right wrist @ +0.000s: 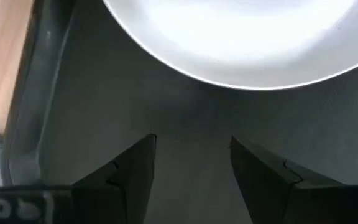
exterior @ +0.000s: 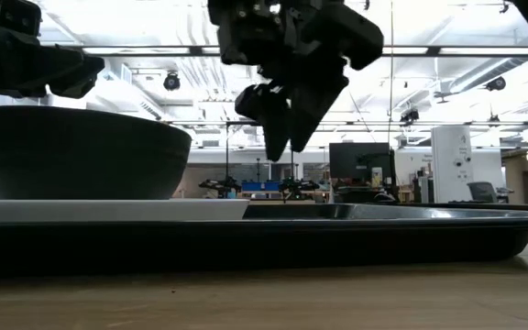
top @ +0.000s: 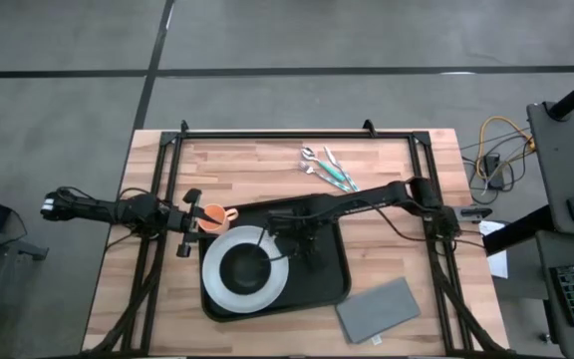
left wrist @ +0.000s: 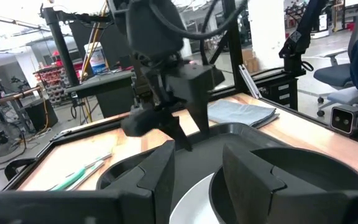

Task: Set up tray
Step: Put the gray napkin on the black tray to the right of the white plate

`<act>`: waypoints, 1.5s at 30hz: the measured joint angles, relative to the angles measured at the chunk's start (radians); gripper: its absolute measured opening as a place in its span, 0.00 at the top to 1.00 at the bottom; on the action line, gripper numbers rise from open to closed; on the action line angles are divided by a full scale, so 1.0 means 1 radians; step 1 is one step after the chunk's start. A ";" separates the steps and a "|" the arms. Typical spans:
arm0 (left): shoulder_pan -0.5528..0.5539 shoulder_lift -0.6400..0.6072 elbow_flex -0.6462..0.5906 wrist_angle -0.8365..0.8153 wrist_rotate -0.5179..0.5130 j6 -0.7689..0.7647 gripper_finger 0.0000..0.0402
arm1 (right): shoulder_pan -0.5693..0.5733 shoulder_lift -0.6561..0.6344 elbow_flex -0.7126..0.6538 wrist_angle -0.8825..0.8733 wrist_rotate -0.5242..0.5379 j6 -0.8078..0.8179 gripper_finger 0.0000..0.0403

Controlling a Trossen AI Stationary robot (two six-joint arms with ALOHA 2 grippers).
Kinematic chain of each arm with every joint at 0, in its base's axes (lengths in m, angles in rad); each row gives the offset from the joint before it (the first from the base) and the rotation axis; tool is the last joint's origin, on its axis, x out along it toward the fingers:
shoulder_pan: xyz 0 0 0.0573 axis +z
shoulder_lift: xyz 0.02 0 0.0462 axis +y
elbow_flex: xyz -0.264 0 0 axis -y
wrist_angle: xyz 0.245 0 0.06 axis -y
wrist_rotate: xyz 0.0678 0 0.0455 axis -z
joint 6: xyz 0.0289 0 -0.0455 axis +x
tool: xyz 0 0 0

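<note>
**Tray on the table, plate and bowl on its left half**

Tray (top: 329,281), black with a raised rim, lies at the middle of the wooden table (top: 257,170), toward the near edge in the high view. A white plate (top: 215,291) rests on the tray's left half, and a dark bowl (top: 245,267) sits in the middle of the plate. The tray's right half is bare.

The right gripper (top: 295,237) reaches in from the right side of the table and hangs over the tray, just beside the plate's right rim. In the right wrist view its two fingers (right wrist: 129,171) stand apart with bare tray floor between them and nothing held; the plate's rim curves just beyond the fingertips. In the low view the gripper (exterior: 287,124) hangs above the tray floor without touching it, to the right of the bowl (exterior: 76,156).

The left gripper (top: 189,221) comes in from the left and sits just beside the tray's far-left corner, next to an orange cup (top: 213,216) that stands in that corner of the tray. Whether the gripper holds the cup cannot be told from above. In the left wrist view its fingers (left wrist: 157,180) are spread, with a gap showing the plate's white rim.

A grey napkin (top: 377,309) lies flat on the table off the tray's near-right corner, close to it but apart. Cutlery with teal handles (top: 329,168) lies on the table beyond the tray, well apart from it.
</note>
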State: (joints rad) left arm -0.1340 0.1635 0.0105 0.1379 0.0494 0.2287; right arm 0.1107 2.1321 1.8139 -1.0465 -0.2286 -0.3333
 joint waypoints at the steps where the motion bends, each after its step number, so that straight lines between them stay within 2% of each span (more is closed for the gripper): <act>1: 0.000 0.000 0.000 0.000 0.000 0.000 0.71 | -0.001 -0.015 -0.015 0.005 -0.001 -0.003 0.52; 6: 0.000 0.000 0.000 0.000 0.000 0.000 0.71 | -0.003 -0.127 -0.114 0.027 -0.008 0.040 0.52; 19: 0.000 0.000 0.000 0.000 0.000 -0.002 0.71 | -0.003 -0.541 -0.523 0.324 -0.008 0.099 0.52; 26: 0.000 0.000 0.000 0.000 0.000 -0.002 0.71 | 0.000 -0.695 -0.756 0.458 -0.010 0.142 0.52; 32: 0.000 0.000 0.000 0.000 0.000 -0.002 0.71 | 0.000 -0.754 -0.899 0.474 -0.009 0.209 0.52; 39: 0.000 0.000 0.000 0.000 0.000 -0.002 0.71 | 0.000 -0.762 -0.962 0.470 -0.019 0.347 0.52; 41: 0.000 0.000 0.000 0.000 0.000 -0.002 0.71 | -0.001 -0.761 -0.957 0.451 -0.059 0.338 0.52; 45: 0.000 0.000 0.000 0.000 0.000 -0.002 0.71 | 0.008 -0.763 -0.958 0.439 -0.218 0.404 0.52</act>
State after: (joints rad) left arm -0.1339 0.1635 0.0105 0.1379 0.0494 0.2264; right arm 0.1190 1.3688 0.8563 -0.6071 -0.4464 0.0704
